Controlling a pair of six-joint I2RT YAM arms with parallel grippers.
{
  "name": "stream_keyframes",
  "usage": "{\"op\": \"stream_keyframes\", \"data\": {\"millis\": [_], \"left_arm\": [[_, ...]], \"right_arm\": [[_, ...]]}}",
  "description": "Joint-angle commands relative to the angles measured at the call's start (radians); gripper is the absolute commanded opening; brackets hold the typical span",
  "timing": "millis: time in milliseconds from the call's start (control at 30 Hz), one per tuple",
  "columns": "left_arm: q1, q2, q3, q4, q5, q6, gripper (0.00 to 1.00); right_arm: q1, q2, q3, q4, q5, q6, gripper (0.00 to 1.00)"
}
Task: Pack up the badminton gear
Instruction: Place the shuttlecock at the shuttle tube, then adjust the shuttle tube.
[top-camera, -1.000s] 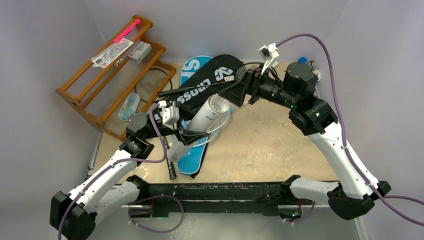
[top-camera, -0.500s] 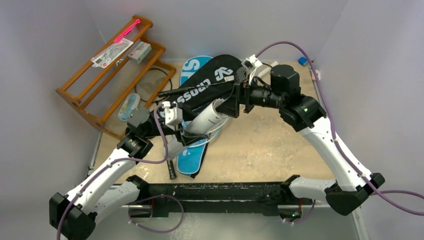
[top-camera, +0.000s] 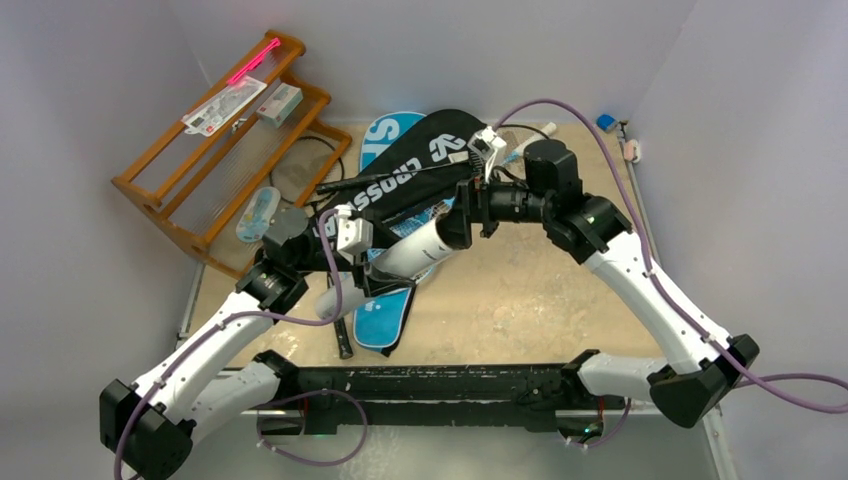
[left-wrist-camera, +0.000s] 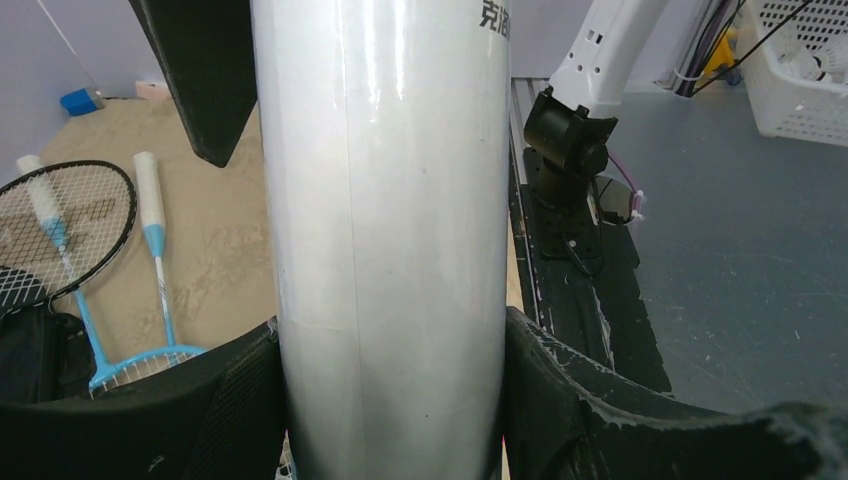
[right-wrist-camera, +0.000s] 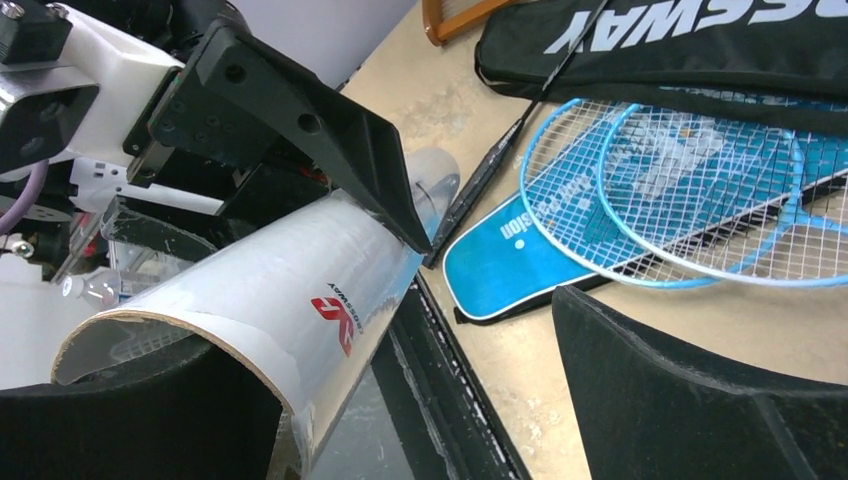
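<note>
White cylindrical tube (top-camera: 418, 248): grips it between the left gripper (top-camera: 377, 272) fingers (left-wrist-camera: 232, 412), pressed against both sides; holds the right gripper (top-camera: 462, 216) released, spread wide at its open end.

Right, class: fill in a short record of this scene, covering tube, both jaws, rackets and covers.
tube: held off the table, tilted
left jaws: shut on tube
right jaws: open, at tube's open end
blue rackets: flat on table, overlapping
black cover: on table behind tube
blue cover: partly under rackets
</note>
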Motion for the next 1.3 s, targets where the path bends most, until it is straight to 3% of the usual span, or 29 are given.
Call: {"op": "stream_keyframes", "data": {"millis": [0,267,433,500,633,767,900,1000,1267], "left_arm": [[-0.010,-0.015,0.068,0.005,0.030,0.070,0.63],[-0.010,-0.036,0.041,-0.010,0.010,0.077,0.63],[-0.009,-0.033,0.042,-0.027,-0.065,0.056,0.63],[-0.010,-0.020,0.054,-0.014,-0.126,-0.010,0.63],[-0.009,0.019,0.070,0.071,-0.356,-0.279,0.62],[-0.010,0.055,0.030,0.278,-0.492,-0.573,0.59],[-0.017,0.116,-0.079,0.701,-0.565,-0.851,0.58],[-0.052,0.181,-0.094,0.845,-0.623,-0.906,0.59],[-0.148,0.329,-0.049,1.009,-0.700,-0.961,0.59]], "right_arm": [[-0.004,-0.067,-0.019,-0.002,0.043,-0.015,0.98],[-0.004,-0.177,0.020,-0.067,0.234,-0.034,0.99],[-0.004,-0.307,-0.072,0.008,0.392,-0.010,0.99],[-0.004,-0.372,-0.148,0.086,0.381,-0.017,0.99],[-0.004,-0.452,-0.268,0.195,0.338,-0.050,0.99],[-0.004,-0.476,-0.379,0.335,0.253,-0.041,0.99],[-0.003,-0.390,-0.404,0.400,0.106,0.022,0.99],[0.005,-0.336,-0.447,0.483,0.071,0.068,0.99],[0.082,-0.276,-0.501,0.582,0.124,0.089,0.98]]}}
